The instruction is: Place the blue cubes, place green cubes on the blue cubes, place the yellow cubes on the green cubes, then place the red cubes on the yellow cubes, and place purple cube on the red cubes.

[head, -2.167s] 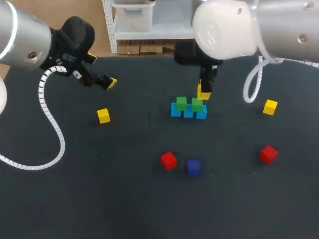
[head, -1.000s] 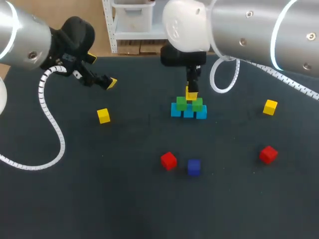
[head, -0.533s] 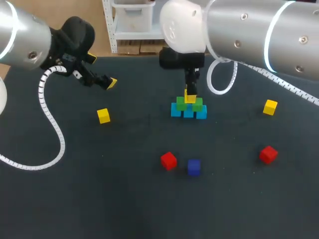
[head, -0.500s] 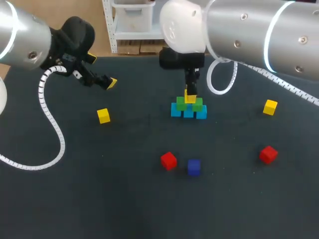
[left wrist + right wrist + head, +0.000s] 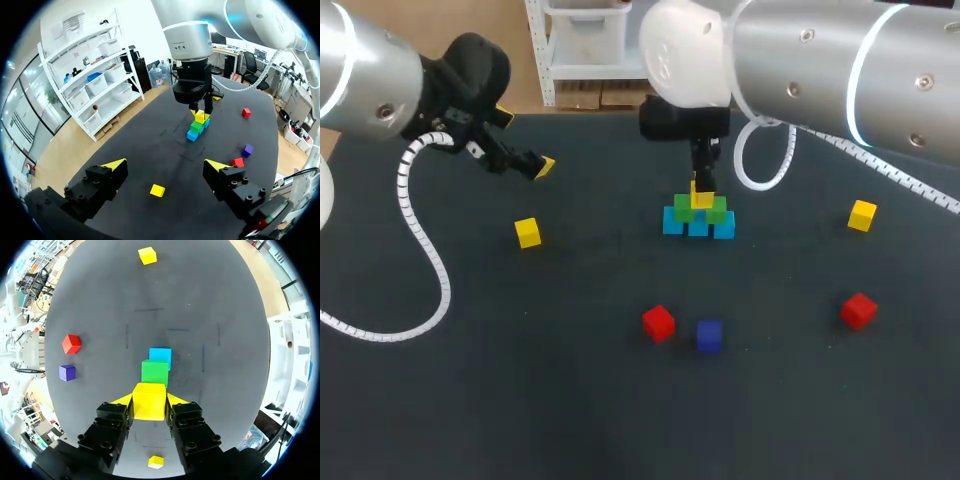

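Observation:
Three light-blue cubes (image 5: pixel 698 226) stand in a row at mid-table, with two green cubes (image 5: pixel 684 207) on top of them. My right gripper (image 5: pixel 702 192) is shut on a yellow cube (image 5: pixel 149 401), held right over the green pair (image 5: pixel 155 372); contact with them cannot be made out. The left gripper (image 5: pixel 523 160) hangs open and empty over the table's far left, well away from the stack (image 5: pixel 197 125). Loose cubes: yellow (image 5: pixel 527 233), yellow (image 5: pixel 862 215), red (image 5: pixel 658 323), red (image 5: pixel 858 310), purple (image 5: pixel 709 336).
The loose cubes lie spread around the stack, with bare dark tabletop (image 5: pixel 570 400) between them. The left arm's white coiled cable (image 5: pixel 425 250) hangs over the table's left part. My right arm (image 5: pixel 800 60) spans the far right side.
My right gripper has carried the yellow cube leftward from the row's right end to above the green cubes and lowered it slightly. The left arm has stayed still.

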Motion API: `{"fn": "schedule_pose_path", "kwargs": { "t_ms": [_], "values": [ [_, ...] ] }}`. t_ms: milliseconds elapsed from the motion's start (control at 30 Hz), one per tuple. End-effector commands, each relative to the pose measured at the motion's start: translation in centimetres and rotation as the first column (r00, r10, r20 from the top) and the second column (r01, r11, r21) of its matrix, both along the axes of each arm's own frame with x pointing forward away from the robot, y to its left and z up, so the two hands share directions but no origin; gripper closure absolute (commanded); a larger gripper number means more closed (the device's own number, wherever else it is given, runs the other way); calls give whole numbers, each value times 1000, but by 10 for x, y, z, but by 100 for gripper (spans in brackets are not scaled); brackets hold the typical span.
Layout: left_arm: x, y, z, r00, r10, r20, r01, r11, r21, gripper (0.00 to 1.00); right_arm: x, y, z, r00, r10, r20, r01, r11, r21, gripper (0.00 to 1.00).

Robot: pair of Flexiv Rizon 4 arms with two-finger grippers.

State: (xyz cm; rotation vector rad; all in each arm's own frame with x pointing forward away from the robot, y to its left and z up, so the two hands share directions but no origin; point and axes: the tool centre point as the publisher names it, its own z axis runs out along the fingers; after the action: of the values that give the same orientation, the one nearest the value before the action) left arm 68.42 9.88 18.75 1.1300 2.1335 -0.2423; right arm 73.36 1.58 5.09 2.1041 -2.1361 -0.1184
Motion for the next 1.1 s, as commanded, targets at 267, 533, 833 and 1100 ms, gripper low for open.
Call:
{"fn": "schedule_pose_path", "kwargs": {
  "t_ms": [267, 533, 833, 1100],
  "values": [
    [0, 2, 0, 1000, -5, 1, 5, 1000, -4, 0, -3, 0, 2, 1000, -4, 6, 4, 1000, 11, 100],
    [0, 2, 0, 1000, -5, 1, 5, 1000, -4, 0, -8, 2, 2, 1000, 3, 1, -3, 1000, 11, 100],
    [0, 2, 0, 1000, -5, 1, 5, 1000, -4, 0, -8, 2, 0, 1000, 1, 4, -1, 1000, 8, 93],
    [0, 2, 0, 1000, -5, 1, 5, 1000, -4, 0, -9, 2, -1, 1000, 2, 13, -2, 1000, 4, 54]
  ]
}}
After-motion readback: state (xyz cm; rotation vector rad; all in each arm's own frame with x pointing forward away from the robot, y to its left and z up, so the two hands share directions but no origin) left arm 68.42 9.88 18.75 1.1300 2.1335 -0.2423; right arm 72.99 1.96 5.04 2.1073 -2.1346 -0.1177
